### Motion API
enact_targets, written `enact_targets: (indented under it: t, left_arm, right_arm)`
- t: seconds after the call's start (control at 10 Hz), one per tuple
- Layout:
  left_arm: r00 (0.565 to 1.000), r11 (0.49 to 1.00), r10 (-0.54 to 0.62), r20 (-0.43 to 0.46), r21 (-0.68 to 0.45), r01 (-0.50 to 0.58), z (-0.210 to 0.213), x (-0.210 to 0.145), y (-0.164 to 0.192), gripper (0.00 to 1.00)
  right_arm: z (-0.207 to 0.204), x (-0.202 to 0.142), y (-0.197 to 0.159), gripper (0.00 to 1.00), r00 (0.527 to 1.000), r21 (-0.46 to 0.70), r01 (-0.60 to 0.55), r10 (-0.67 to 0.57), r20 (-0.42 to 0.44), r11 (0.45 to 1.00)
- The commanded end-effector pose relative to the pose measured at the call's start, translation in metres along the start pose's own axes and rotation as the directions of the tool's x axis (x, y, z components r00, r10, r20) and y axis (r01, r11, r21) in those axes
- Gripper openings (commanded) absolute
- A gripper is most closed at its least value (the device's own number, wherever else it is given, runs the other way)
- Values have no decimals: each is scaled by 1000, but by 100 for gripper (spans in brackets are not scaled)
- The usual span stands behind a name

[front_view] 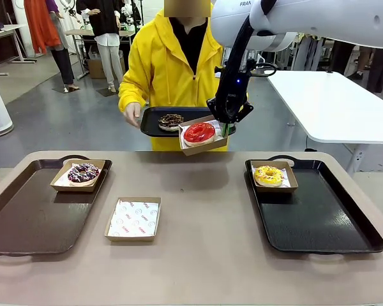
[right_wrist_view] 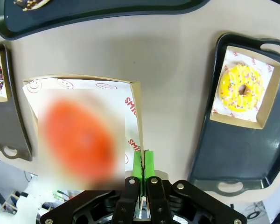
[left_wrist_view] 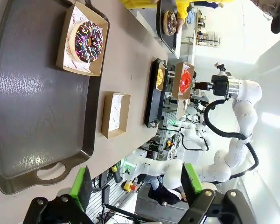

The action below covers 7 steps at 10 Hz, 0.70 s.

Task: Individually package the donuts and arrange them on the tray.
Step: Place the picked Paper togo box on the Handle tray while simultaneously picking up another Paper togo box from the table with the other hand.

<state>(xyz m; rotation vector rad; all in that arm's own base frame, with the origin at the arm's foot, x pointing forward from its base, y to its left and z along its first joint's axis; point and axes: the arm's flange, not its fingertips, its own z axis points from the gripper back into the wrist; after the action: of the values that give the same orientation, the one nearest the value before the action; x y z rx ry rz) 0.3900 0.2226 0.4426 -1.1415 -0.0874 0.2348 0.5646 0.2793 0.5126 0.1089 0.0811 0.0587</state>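
My right gripper is shut on the rim of a cardboard box holding the red-glazed donut, lifted above the table's far edge. In the right wrist view its green pads pinch the box wall beside the blurred red donut. The yellow donut sits boxed on the right tray. A chocolate sprinkled donut sits boxed on the left tray. The person holds a black tray with a crumb-topped chocolate donut. My left gripper hangs open off to the side of the left tray.
An empty paper-lined box lies on the table between the two trays. The person in a yellow jacket stands at the far side. A white table stands at the back right.
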Motion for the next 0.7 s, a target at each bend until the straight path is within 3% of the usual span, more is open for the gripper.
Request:
enact_targets:
  t: [0.0,0.6]
  left_arm:
    - [1000,1000,-2,-3,-7,2,2,-1,-1,100]
    - [1000,1000,-2,-3,-7,2,2,-1,-1,100]
  right_arm:
    - [2,-1,-1,0,1000,2,1,-1,1,1000]
    - [2,-1,-1,0,1000,2,1,-1,1,1000]
